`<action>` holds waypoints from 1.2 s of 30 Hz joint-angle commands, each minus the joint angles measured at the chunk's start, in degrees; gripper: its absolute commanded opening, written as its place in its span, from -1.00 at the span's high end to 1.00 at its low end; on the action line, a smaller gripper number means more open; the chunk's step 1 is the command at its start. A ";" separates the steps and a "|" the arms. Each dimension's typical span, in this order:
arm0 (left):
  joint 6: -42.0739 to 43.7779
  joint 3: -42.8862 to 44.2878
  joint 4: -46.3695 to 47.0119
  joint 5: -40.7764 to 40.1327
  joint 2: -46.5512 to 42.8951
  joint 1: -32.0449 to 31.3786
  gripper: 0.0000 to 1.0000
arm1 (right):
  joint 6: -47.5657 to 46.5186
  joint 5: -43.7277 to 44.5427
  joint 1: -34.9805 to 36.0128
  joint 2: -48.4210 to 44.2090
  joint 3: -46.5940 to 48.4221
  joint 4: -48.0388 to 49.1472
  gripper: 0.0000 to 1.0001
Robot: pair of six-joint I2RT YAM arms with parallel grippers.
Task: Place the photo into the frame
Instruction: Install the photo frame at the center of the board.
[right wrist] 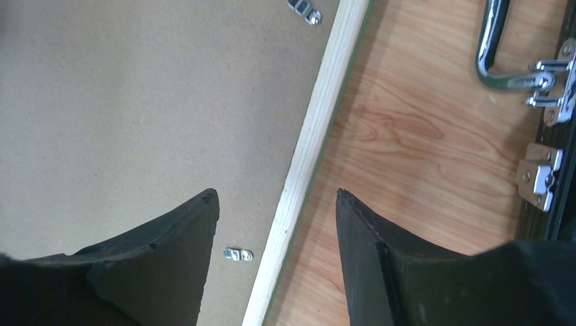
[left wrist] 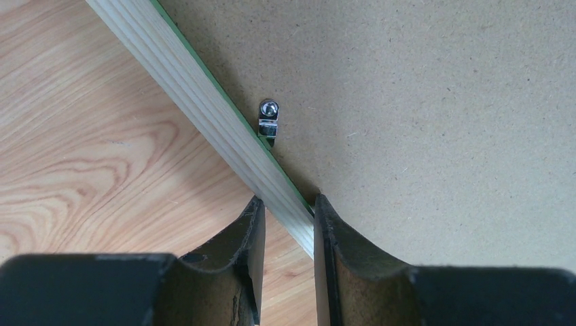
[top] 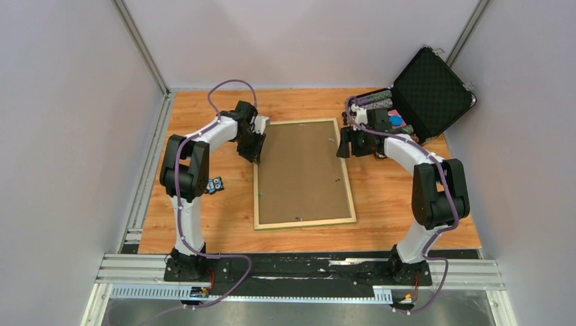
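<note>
The frame (top: 306, 223) lies back side up on the wooden table, its pale wood rails around a plain brown backing board (top: 302, 170). The photo is hidden. My left gripper (top: 253, 151) is at the frame's left rail near the far corner. In the left wrist view it (left wrist: 286, 202) is shut on the rail (left wrist: 197, 88), one finger on each side, just below a metal clip (left wrist: 269, 121). My right gripper (top: 345, 144) is at the right rail. In the right wrist view it (right wrist: 277, 195) stands open astride the rail (right wrist: 319, 115), touching nothing.
An open black case (top: 428, 92) holding small items stands at the back right, its latch (right wrist: 540, 176) and handle (right wrist: 496, 54) close to my right gripper. A small blue object (top: 215, 185) lies beside the left arm. Walls close in the table.
</note>
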 commanded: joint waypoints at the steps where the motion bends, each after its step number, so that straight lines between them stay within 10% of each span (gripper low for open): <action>1: 7.25 -1.58 0.11 -0.71 1.15 -0.67 1.00 | 1.94 -1.61 0.47 2.33 3.57 2.69 -0.24; 25: 7.23 -4.67 -0.13 2.69 -0.42 -0.63 1.00 | -1.80 9.83 2.73 22.04 21.91 4.06 -0.18; 36: 7.47 -4.13 -0.66 3.12 -0.34 -0.67 1.00 | -1.86 11.56 3.83 24.02 24.86 3.87 0.15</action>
